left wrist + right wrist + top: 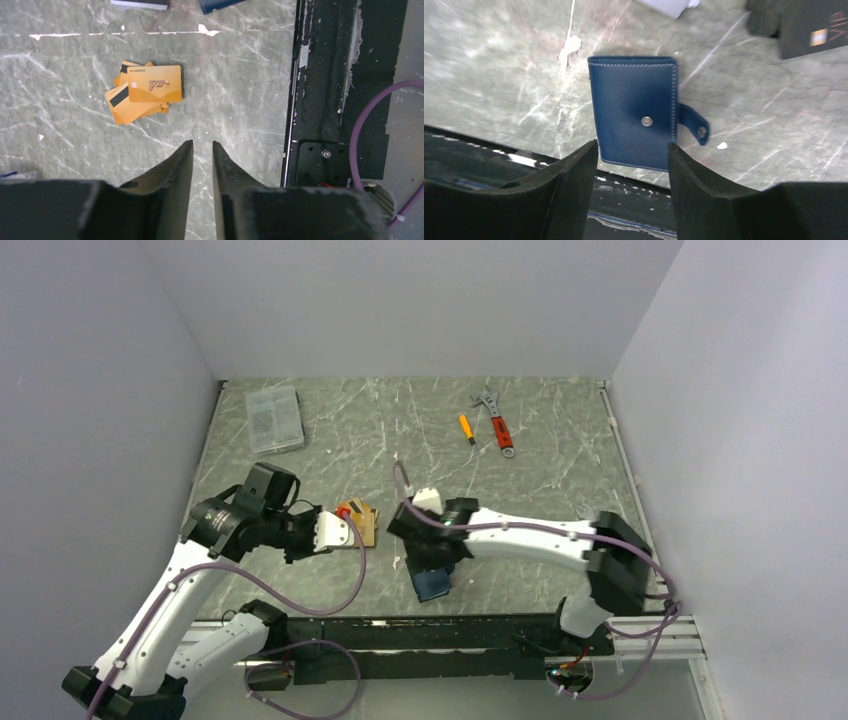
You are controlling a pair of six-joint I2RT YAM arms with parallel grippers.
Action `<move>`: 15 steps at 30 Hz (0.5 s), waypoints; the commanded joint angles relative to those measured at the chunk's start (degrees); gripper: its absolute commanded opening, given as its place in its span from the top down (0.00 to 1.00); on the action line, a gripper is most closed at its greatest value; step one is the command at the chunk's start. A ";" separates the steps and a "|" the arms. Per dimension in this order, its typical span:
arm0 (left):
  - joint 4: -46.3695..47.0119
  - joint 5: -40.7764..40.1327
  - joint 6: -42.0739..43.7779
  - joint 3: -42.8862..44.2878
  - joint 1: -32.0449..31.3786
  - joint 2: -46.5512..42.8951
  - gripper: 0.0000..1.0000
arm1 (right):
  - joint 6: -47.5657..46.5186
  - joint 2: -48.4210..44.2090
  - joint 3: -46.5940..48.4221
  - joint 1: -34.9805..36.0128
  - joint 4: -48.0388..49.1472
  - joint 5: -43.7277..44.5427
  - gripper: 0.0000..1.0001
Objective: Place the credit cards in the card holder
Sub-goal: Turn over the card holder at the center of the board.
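Several orange cards (pixel 145 92) fanned loosely, navy holder (pixel 631 112) folded, tab (pixel 694 125) unsnapped

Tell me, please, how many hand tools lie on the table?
2: an orange-handled screwdriver and, just right of it, a red-handled wrench, both near the far edge; others could be hidden from view.

loc: robot lab test cell | walls (pixel 420 300): plain white panels boxing 3 sides of tabletop (pixel 560 470) | top: scuffed grey marble-look | near edge: alu rail (pixel 650 636), L arm (pixel 170 605) + R arm (pixel 530 537) bolted, purple cables (pixel 353 150) | far edge, R of centre: wrench (pixel 497 422) + screwdriver (pixel 466 428) | far-left corner: clear parts box (pixel 274 418)
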 commanded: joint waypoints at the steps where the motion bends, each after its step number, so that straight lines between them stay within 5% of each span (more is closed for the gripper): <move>1: 1.32 6.08 3.47 1.78 -0.53 2.59 0.73 | -1.62 -10.38 -3.65 -5.47 3.47 -1.58 0.46; 15: 13.34 -8.65 -1.08 1.62 -28.92 23.50 0.75 | -0.85 -13.86 -15.14 -13.06 9.63 -7.00 0.54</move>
